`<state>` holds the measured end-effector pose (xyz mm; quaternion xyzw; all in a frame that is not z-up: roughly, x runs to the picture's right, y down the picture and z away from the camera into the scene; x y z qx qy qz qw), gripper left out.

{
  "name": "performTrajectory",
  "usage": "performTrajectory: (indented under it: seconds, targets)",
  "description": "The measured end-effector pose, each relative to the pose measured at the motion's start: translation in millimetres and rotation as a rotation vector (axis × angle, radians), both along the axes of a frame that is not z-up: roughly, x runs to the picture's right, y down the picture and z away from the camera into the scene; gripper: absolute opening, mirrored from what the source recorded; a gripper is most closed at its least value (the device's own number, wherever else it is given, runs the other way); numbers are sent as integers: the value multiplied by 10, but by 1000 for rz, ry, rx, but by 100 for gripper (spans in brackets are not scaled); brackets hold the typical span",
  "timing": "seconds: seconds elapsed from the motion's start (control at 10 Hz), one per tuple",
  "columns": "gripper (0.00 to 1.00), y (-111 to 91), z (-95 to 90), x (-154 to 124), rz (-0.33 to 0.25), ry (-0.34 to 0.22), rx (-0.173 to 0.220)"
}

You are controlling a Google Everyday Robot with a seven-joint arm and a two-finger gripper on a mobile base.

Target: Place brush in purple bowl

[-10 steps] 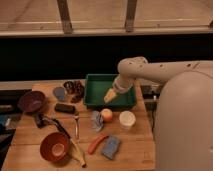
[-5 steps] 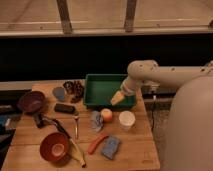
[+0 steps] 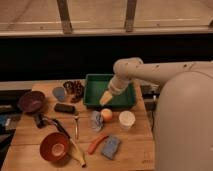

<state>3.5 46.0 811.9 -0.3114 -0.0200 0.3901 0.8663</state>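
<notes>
Nothing of the task is done yet. The brush (image 3: pixel 42 120) lies on the bench (image 3: pixel 135 147), near the purple bowl (image 3: pixel 30 101) but outside it. The claw (image 3: pixel 106 98) hangs over the green tray (image 3: pixel 97 87), well apart from both and seemingly empty. I cannot tell whether it is released or clenched. Reaching, grasping and placing are all left.
</notes>
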Motion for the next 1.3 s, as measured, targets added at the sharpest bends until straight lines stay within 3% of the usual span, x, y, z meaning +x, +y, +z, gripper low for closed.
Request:
performTrajectory:
  seconds: [0.2, 0.3, 0.6, 1.2, 1.3]
  targets:
    - [80, -32, 10, -507, -69, -50, 8]
    - [80, -41, -8, -906, -128, -92, 17]
    - [80, 35, -152, -1605, -229, -178, 36]
    - [80, 48, -163, -1625, -250, -191, 44]
    - [80, 64, -203, -1728, -288, -216, 58]
